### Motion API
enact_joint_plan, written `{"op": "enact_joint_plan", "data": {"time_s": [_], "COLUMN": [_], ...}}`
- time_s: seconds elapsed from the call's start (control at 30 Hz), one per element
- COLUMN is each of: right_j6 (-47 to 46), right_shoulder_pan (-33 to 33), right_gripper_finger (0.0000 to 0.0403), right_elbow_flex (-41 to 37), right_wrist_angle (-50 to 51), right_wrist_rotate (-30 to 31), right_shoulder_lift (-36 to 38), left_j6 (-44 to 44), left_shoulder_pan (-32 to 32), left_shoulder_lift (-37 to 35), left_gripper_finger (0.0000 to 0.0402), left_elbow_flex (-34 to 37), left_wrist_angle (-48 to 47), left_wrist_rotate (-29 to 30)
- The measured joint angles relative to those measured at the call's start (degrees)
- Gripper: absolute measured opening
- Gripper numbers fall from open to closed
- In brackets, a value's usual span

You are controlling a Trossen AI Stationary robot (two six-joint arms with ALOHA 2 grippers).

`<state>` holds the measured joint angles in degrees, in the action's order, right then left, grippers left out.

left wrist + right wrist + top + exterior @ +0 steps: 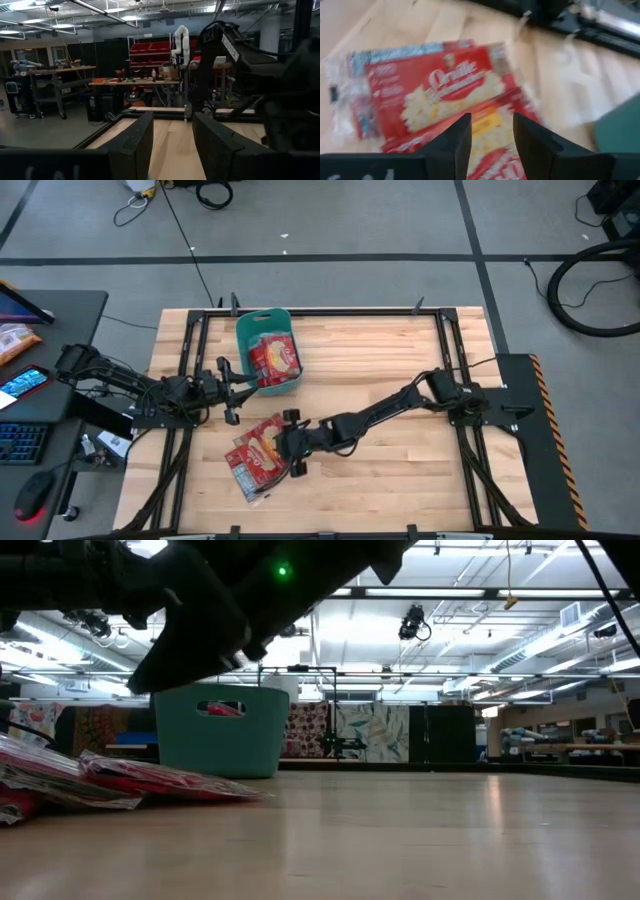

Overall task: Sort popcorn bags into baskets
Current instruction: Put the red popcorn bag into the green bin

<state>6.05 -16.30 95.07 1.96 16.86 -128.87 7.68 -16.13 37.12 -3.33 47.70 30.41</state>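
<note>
A teal basket stands at the table's far left with red popcorn bags lying in it. It also shows in the low view. A pile of a few red popcorn bags lies flat on the table nearer the front, and it shows in the right wrist view and the low view. My right gripper is open just above the pile's right side, and its fingers frame a bag. My left gripper is open and empty beside the basket's near end, and it points level across the table in the left wrist view.
Black frame rails run along the table's left, right and far sides. Bare wood lies in the middle and at the front right. A desk with a keyboard and phone stands off the table's left edge.
</note>
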Motion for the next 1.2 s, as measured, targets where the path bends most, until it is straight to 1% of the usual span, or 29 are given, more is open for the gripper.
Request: {"op": "enact_joint_plan", "data": {"time_s": [0.17, 0.33, 0.47, 0.53, 0.63, 0.67, 0.73, 0.83, 0.93, 1.03, 1.2], "right_j6": [0.41, 0.81, 4.53, 7.57, 8.28, 7.16, 3.93, -1.36, -5.86, -8.42, -11.8], "right_shoulder_pan": [-1.28, -2.04, -2.74, -3.4, -3.99, -3.93, -3.21, -1.65, -0.61, -0.2, 0.0], "right_gripper_finger": [0.0174, 0.0224, 0.0266, 0.0284, 0.0301, 0.0304, 0.0306, 0.0301, 0.0291, 0.0282, 0.0275], "right_elbow_flex": [3.69, 4.02, 3.88, 3.82, 3.84, 3.84, 3.84, 3.84, 4.12, 4.19, 3.96], "right_wrist_angle": [4.3, 6.31, 8.79, 8.86, 10.19, 11.53, 14.37, 19.76, 26.41, 35.12, 47.36], "right_wrist_rotate": [-2.03, -7.15, -10.98, -11.0, -6.25, -5.36, -5.49, -10.32, -12.22, -11.75, -8.78], "right_shoulder_lift": [-3.02, -4.2, -4.09, -4.11, -4.09, -4.09, -4.09, -4.09, -3.57, -2.63, -0.57], "left_j6": [-0.03, -0.04, -0.11, -0.15, -0.13, -0.13, -0.15, -0.15, -0.15, -0.15, -0.15], "left_shoulder_pan": [0.01, 0.01, 0.01, 0.01, 0.01, 0.01, 0.01, -0.01, 0.01, 0.0, 0.01], "left_shoulder_lift": [-0.02, -0.01, 0.0, -0.02, -0.01, -0.01, -0.01, 0.0, 0.0, 0.0, 0.0], "left_gripper_finger": [0.0144, 0.0144, 0.0144, 0.0144, 0.0144, 0.0144, 0.0144, 0.0144, 0.0144, 0.0144, 0.0144], "left_elbow_flex": [0.0, 0.0, 0.0, 0.0, 0.0, 0.0, 0.0, 0.0, 0.0, 0.0, 0.0], "left_wrist_angle": [-0.58, -1.02, -1.06, -0.85, -0.86, -0.88, -0.92, -1.05, -1.11, -1.09, -1.12], "left_wrist_rotate": [0.02, 0.02, 0.02, 0.02, 0.0, 0.02, 0.02, 0.0, 0.0, 0.0, 0.02]}}
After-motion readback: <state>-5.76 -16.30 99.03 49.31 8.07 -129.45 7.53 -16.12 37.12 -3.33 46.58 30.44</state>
